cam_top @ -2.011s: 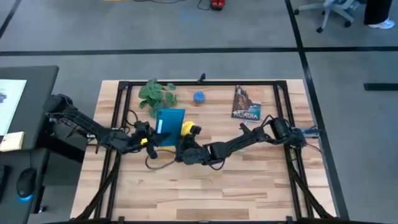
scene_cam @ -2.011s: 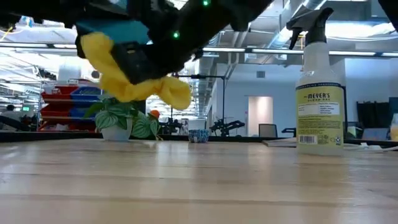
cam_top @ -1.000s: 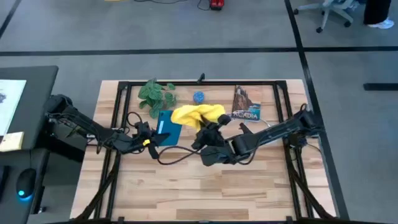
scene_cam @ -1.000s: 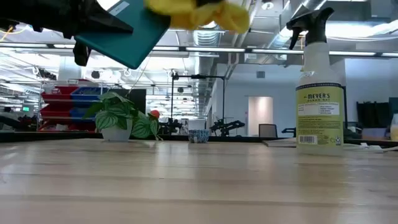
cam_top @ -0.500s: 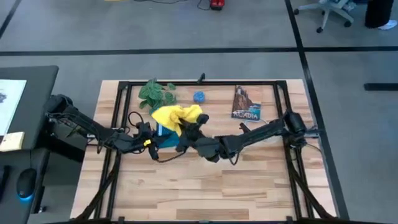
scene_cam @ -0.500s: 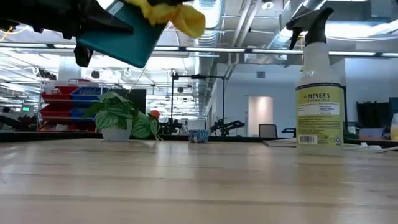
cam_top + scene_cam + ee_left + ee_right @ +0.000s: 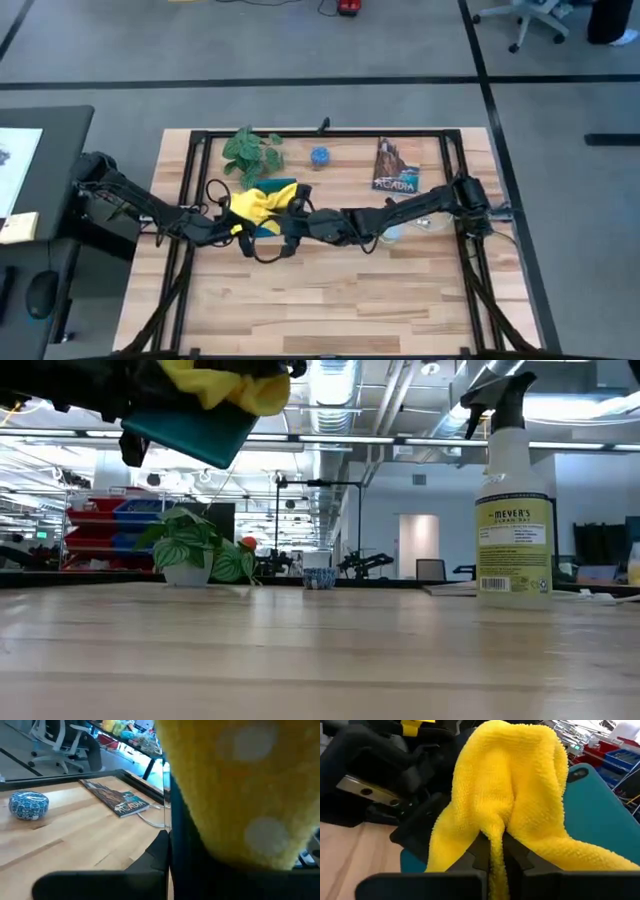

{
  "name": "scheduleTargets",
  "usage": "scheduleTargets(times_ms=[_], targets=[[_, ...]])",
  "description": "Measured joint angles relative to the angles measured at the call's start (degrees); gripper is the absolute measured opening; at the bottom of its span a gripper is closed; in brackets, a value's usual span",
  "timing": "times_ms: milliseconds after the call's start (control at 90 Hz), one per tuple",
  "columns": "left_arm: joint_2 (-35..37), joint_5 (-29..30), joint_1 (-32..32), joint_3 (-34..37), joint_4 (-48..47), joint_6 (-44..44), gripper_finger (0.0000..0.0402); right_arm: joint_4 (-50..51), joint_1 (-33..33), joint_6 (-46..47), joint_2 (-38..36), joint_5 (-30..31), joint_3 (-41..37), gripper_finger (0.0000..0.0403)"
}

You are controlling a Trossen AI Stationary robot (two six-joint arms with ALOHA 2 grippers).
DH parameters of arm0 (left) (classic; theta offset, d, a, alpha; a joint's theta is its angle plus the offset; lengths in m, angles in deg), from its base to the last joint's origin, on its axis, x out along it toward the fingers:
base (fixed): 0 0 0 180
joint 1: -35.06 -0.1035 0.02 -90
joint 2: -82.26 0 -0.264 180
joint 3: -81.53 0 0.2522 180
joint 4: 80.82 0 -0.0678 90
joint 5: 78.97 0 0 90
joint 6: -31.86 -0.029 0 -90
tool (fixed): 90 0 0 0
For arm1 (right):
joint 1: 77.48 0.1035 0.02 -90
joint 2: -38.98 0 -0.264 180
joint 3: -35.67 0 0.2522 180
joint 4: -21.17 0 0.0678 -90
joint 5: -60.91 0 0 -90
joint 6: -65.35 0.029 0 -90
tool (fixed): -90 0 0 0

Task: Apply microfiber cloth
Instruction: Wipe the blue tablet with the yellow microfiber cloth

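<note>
We see the yellow cloth (image 7: 254, 206) bunched and pinched between the fingers of the right gripper (image 7: 496, 851), draped against the teal tablet (image 7: 274, 190), which is held off the table (image 7: 330, 300). The left gripper (image 7: 232, 224) sits at the tablet's edge; we cannot tell its finger state. We judge the risks as follows: the floppy cloth may slide off the tilted face, or pressure from the right arm may twist the tablet loose from whatever holds it.

Free: I see bare table (image 7: 330, 290) across the lower frame.
Blocked: plant (image 7: 250, 152), bowl (image 7: 319, 156), book (image 7: 396, 166) line the upper edge.
</note>
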Motion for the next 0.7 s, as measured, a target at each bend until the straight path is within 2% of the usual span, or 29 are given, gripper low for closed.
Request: scheduleTargets(times_ms=[111, 156, 222, 289, 400, 489, 589, 700], targets=[[0.02, 0.79, -0.05, 0.00, -0.32, 0.54, 0.0009, -5.11, -0.17, -1.56, 0.00, 13.05, 0.00, 0.0005], [0.02, 0.79, -0.06, 0.00, -0.56, 0.83, 0.0009, -7.04, -0.37, -3.36, -0.05, 14.99, 0.00, 0.0005], [0.02, 0.54, -0.04, 0.00, -0.44, 0.83, 0.0009, -8.67, -0.36, -5.50, -0.07, 13.21, 0.00, 0.0005], [0.01, -0.60, 0.04, 0.00, -0.81, 0.62, 0.0009, -8.15, -0.22, -5.63, -0.07, 7.04, 0.00, 0.0005], [0.00, -1.54, 0.07, -0.04, -0.65, 0.09, 0.0009, -3.13, -0.34, 0.79, -0.06, -3.96, 0.00, 0.0005], [-0.02, -1.16, 0.04, -0.04, -1.08, 0.12, 0.0009, 1.21, -1.10, 5.51, -0.04, -8.74, 0.00, 0.0005], [-0.04, -0.34, -0.04, -0.04, -1.11, 0.25, 0.0009, 2.57, -1.79, 6.13, -0.07, -8.14, 0.09, 0.0005], [-0.03, 0.83, -0.11, -0.04, -0.97, 0.76, 0.0009, 0.19, -1.66, 3.40, 0.00, 4.08, 0.02, 0.0005]])
